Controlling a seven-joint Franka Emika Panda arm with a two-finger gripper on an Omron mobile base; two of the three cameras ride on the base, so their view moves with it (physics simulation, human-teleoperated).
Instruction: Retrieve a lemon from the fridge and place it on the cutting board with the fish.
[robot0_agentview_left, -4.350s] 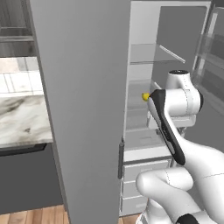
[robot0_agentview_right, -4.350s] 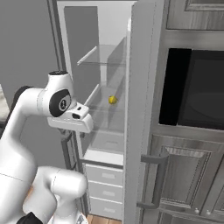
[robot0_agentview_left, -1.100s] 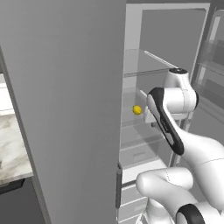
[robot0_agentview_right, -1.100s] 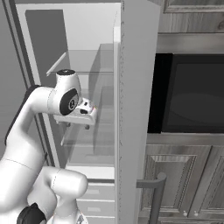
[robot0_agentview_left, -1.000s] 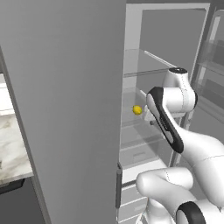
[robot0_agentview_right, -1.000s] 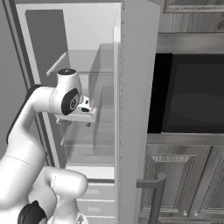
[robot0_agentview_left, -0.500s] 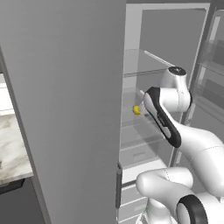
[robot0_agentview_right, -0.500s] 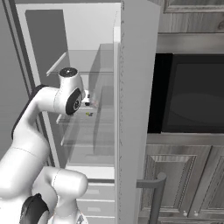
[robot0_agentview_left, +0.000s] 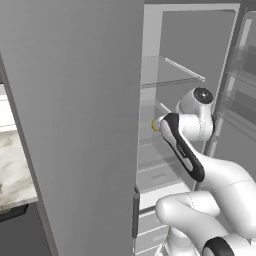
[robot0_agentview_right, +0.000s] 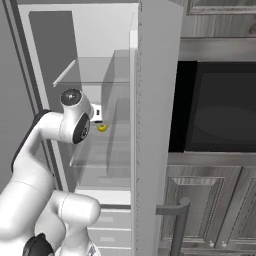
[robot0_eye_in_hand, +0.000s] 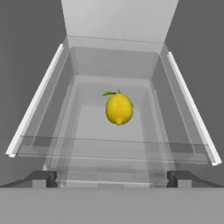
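Matte grey fridge (robot0_agentview_left: 75, 100) with clear glass shelves (robot0_eye_in_hand: 113, 144); smooth glossy yellow lemon (robot0_eye_in_hand: 119, 109)

The arm (robot0_agentview_left: 186, 150) covers most of the lemon (robot0_agentview_left: 155, 126) in the left base view

Clear glass shelf (robot0_eye_in_hand: 78, 127) inside the fridge (robot0_agentview_left: 75, 125), one lemon (robot0_eye_in_hand: 119, 108) on it (leaf attached)

The lemon (robot0_eye_in_hand: 119, 108) sits on a glass shelf (robot0_eye_in_hand: 109, 131) inside the fridge (robot0_agentview_right: 150, 125), ahead of the hand (robot0_eye_in_hand: 112, 177).
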